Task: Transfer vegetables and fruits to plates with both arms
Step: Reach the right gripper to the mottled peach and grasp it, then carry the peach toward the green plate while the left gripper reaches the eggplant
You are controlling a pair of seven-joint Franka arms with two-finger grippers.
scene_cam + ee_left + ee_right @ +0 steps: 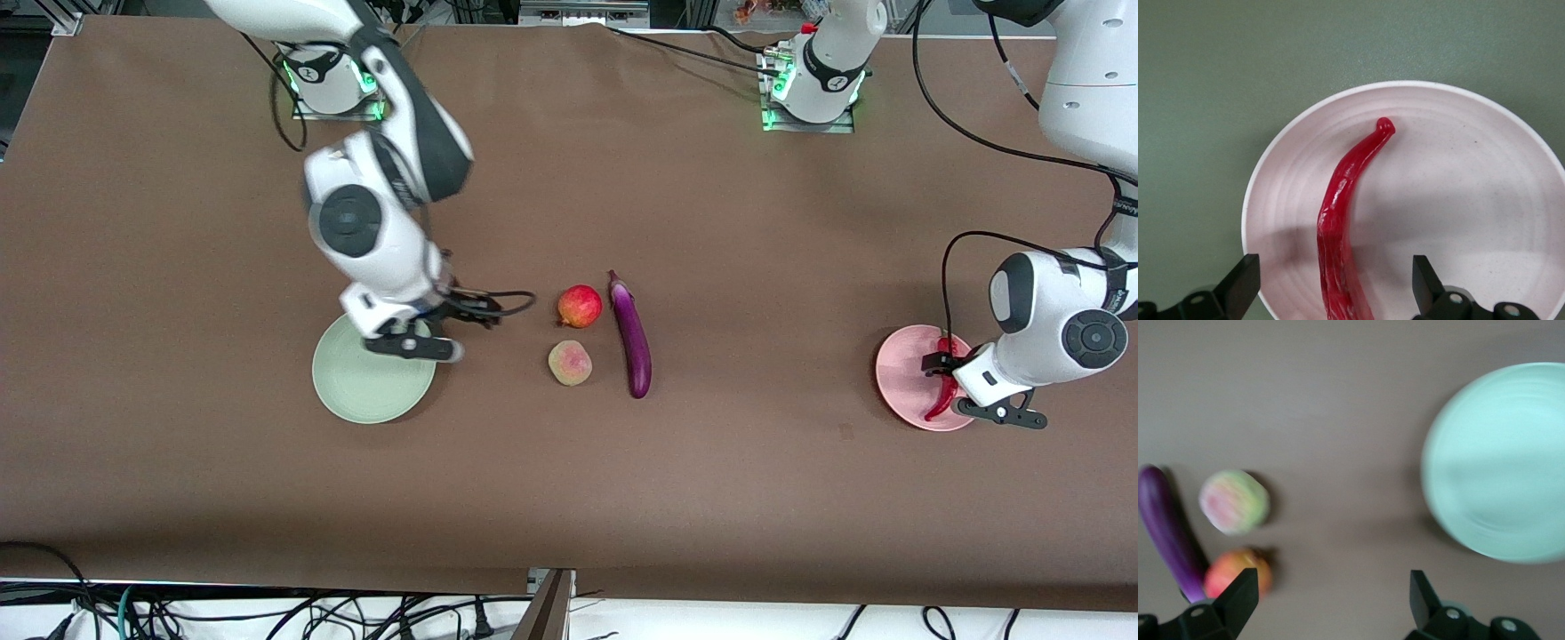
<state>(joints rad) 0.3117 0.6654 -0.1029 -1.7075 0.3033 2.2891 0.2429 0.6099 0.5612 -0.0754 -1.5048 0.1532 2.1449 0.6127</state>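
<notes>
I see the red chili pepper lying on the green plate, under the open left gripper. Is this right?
Not quite: the red chili pepper lies on the pink plate, not the green one. The left wrist view shows this, with the open left gripper over it.

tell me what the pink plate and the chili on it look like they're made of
Pink plate: probably matte ceramic or stoneware, though it could be plastic; faint concentric rings, tiny dark specks, no glare. Chili pepper: glossy, slightly wrinkled red skin with bright highlights; likely a plastic replica, but real cannot be ruled out. The left gripper is open over it; the right gripper is open by the green plate.
</notes>
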